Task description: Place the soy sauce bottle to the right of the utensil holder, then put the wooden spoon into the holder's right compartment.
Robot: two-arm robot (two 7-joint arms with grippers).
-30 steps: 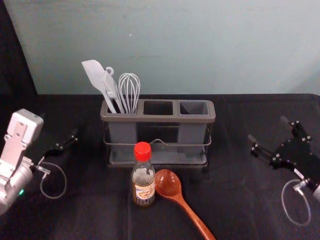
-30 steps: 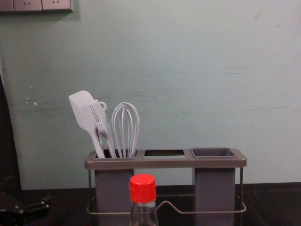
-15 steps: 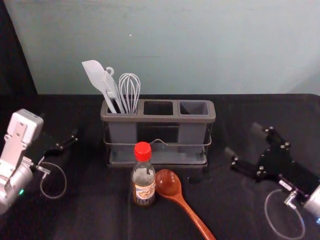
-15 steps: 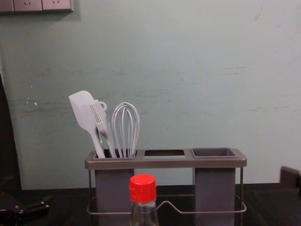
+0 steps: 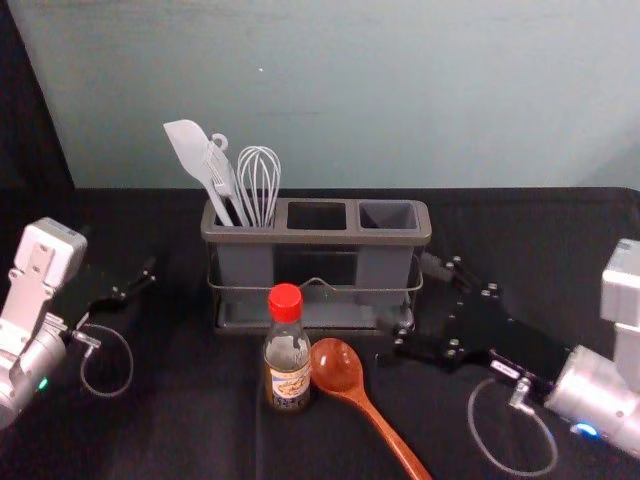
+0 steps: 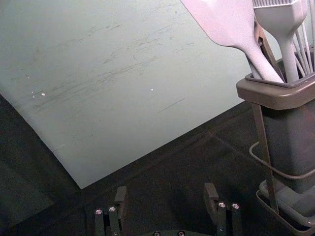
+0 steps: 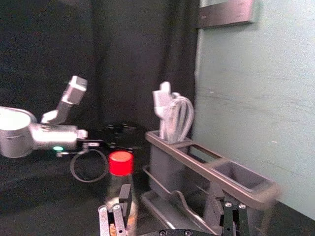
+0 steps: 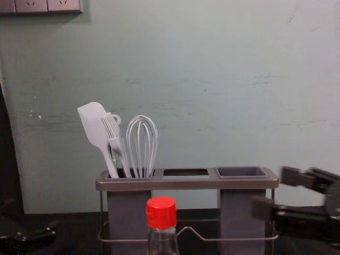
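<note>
The soy sauce bottle [image 5: 288, 365] stands upright on the dark cloth [image 5: 190, 420], red cap on top, in front of the utensil holder [image 5: 316, 237]. Just beside it, on your right, lies the wooden spoon [image 5: 338, 368], its handle slanting down toward you; you cannot tell whether bowl and bottle touch. Behind them, the holder's left compartment carries a pale spatula [image 5: 190, 150], a brush and a whisk [image 5: 258, 180]. Its right compartment [image 5: 388, 215] is the spoon's goal.

Your right gripper [image 7: 171, 191] is well above the table by the holder's right front corner, jaws spread wide with nothing between them, pointing in toward the bottle. Your left gripper [image 6: 166, 192] sits idle at the far left, its jaws also apart and holding nothing.

You appear to be at the first step, the reach for the bottle. Next, you would bring the right jaws around the bottle's body, clear of the holder's wire rail [image 5: 345, 289] and the spoon bowl, then close, lift, and set it down right of the holder. The spoon comes after.
</note>
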